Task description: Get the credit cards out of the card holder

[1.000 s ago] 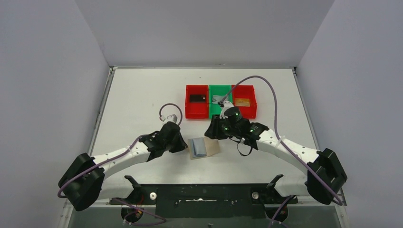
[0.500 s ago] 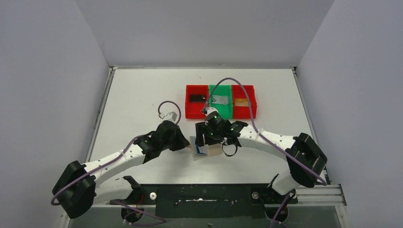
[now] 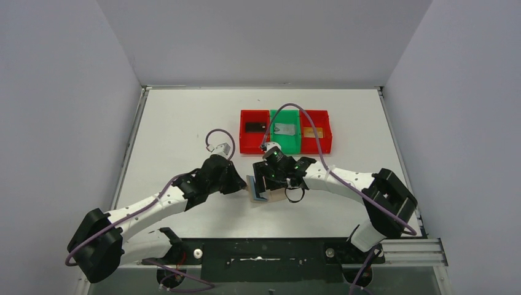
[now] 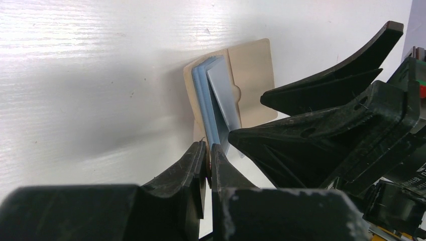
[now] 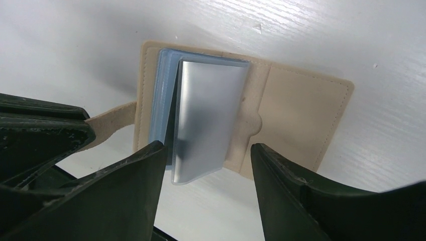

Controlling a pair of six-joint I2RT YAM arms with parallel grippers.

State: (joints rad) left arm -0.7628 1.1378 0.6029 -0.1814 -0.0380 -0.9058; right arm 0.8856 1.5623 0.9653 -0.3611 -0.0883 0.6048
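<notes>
Item: card holder (image 5: 301, 110), tan, lying open on the white table (image 5: 70, 45) between the two arms, with its pale blue leaves fanning up from the spine. Left gripper (image 4: 207, 150): fingers pressing together on the closure tab (image 5: 113, 120), anchoring the holder. Right gripper (image 5: 208, 148): fingers standing apart, straddling the raised frosted sleeve (image 5: 208, 110) without touching it. Contents already out: black credit card (image 3: 254, 127) lying in the left red bin (image 3: 254, 149), silver-grey credit card (image 3: 284, 129) in the green bin (image 3: 289, 147), gold-orange credit card (image 3: 311, 131) in the right red bin (image 3: 325, 144), all well apart from the holder. The frosted sleeve is looking empty, though its clouded plastic may be hiding a further card. Hazards: the right fingers, if closing here, are likely catching the sleeve itself rather than a card, and any pull is then dragging the whole holder against the tab grip. The tab is offering only a narrow hold and may be slipping free under that load, letting the holder slide or fold shut. The two grippers are working very near each other, so a low sideways move is risking finger-to-finger contact.
</notes>
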